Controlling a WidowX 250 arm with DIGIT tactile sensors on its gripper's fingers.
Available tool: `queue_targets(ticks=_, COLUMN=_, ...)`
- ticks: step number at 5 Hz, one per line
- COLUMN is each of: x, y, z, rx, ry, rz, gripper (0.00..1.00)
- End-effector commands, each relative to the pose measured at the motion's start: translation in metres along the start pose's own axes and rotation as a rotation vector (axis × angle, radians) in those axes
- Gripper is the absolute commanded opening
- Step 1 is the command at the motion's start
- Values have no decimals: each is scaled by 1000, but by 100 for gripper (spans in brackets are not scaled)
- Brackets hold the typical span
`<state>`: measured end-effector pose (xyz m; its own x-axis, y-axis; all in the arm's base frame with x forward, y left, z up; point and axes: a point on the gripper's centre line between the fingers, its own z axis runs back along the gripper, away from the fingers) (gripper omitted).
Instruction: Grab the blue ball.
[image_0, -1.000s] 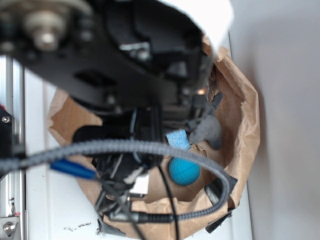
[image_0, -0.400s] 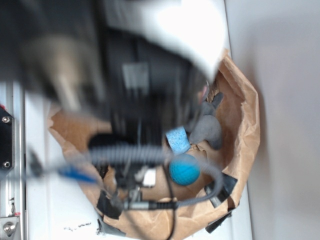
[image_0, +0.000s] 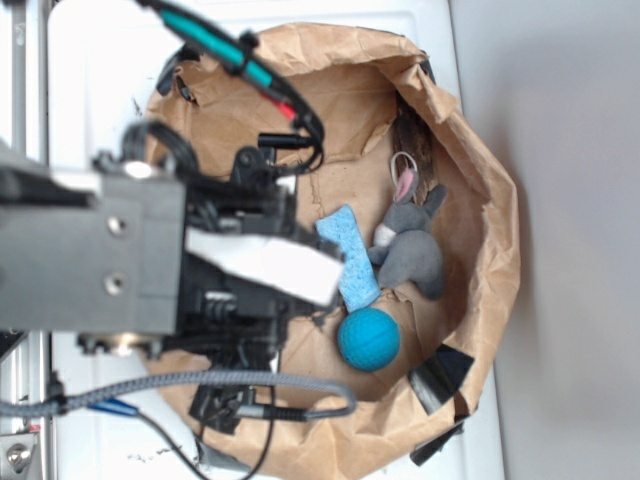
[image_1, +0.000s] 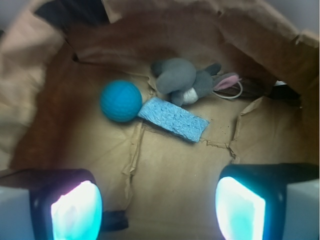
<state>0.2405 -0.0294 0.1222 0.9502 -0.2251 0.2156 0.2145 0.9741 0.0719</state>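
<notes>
The blue ball (image_0: 368, 340) (image_1: 120, 101) lies on the floor of an opened brown paper bag (image_0: 492, 230), touching one end of a light blue sponge (image_0: 348, 258) (image_1: 173, 119). In the wrist view my gripper (image_1: 157, 210) is open, and its glowing fingertips (image_1: 75, 210) stand wide apart over bare paper. The ball is ahead and to the left of them, well clear. In the exterior view my arm (image_0: 150, 260) covers the bag's left half and hides the fingers.
A grey plush rabbit (image_0: 410, 250) (image_1: 182, 80) lies beside the sponge's far side. The bag's crumpled walls (image_1: 30, 75) rise all around. Cables (image_0: 200, 380) loop at the bag's near edge, and black tape (image_0: 440, 375) holds its corner.
My arm has swung from the top of the exterior view down to the left, uncovering the bag's upper part. Ball, sponge and rabbit have not moved.
</notes>
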Motion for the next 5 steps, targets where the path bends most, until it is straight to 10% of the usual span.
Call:
queue_targets(ticks=1, x=34, y=13, z=14, rx=-42, ry=-15, rz=52, gripper=100)
queue_targets(ticks=2, x=48, y=39, z=27, rx=-107, ry=6, rz=102, gripper=100)
queue_targets(ticks=3, x=47, y=28, z=-1, rx=-8, ry=11, rz=86, gripper=100)
queue_targets(ticks=5, x=46, y=-8, z=-33, rx=-44, ry=-80, rz=-174, gripper=100)
